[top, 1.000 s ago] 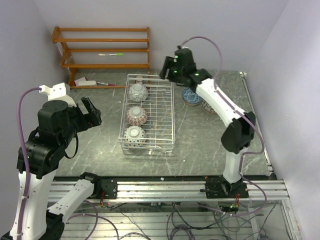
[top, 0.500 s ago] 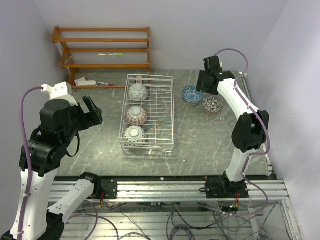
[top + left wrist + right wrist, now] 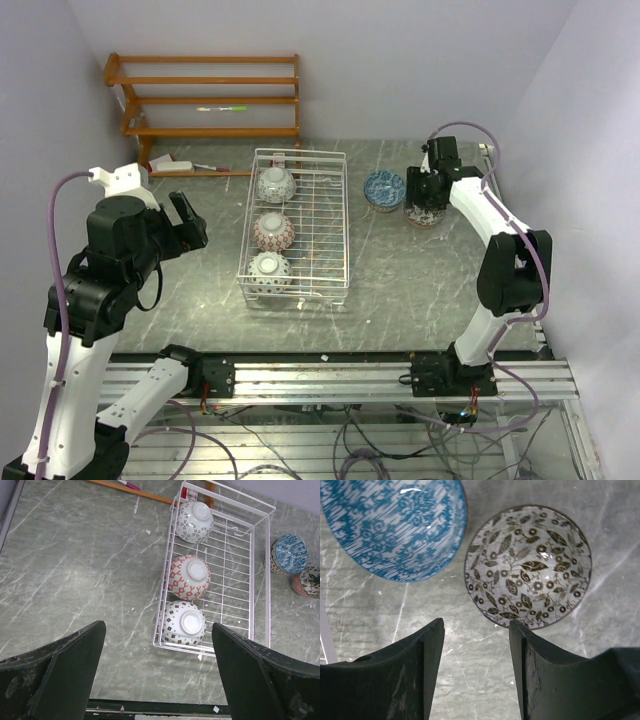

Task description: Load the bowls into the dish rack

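The right gripper (image 3: 476,625) hangs half-open and empty, with the leaf-patterned bowl (image 3: 528,566) just ahead and the blue bowl (image 3: 395,525) ahead-left, apparently lining up to pinch a rim.

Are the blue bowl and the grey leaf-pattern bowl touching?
Apart. Right wrist view shows bare table between the blue bowl and the grey leaf-pattern bowl.
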`<action>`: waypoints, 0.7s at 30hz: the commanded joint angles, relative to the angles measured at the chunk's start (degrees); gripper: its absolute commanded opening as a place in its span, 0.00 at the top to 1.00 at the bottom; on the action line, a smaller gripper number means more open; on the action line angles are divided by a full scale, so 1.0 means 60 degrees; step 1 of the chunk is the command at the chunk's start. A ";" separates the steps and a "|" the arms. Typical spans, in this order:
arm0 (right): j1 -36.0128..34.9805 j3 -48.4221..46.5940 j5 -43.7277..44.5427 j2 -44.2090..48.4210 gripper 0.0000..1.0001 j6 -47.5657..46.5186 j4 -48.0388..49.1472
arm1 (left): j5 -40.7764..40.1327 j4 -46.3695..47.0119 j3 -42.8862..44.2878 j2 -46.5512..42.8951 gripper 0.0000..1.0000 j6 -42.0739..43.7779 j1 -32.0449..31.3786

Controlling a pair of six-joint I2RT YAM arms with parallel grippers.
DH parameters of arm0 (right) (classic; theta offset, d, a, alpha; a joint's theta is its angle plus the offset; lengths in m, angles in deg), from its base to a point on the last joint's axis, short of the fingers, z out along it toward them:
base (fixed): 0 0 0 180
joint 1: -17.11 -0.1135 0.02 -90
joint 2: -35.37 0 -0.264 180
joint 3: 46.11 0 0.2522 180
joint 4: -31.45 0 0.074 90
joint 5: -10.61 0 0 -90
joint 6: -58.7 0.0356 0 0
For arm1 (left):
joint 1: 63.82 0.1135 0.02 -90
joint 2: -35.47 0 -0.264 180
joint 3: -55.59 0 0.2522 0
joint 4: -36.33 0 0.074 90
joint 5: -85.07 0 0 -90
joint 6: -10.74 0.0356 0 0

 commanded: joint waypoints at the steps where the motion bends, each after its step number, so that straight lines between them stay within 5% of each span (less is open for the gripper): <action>1: -0.0019 0.0243 -0.0576 -0.0032 0.46 -0.1133 0.1035 | 0.0167 0.0319 -0.0030 0.0031 0.01 0.0156 -0.0027; 21: 0.0041 0.0857 0.0408 -0.1031 0.51 -0.0753 0.1364 | 0.0116 0.0435 -0.0249 0.0084 0.01 0.0178 -0.0034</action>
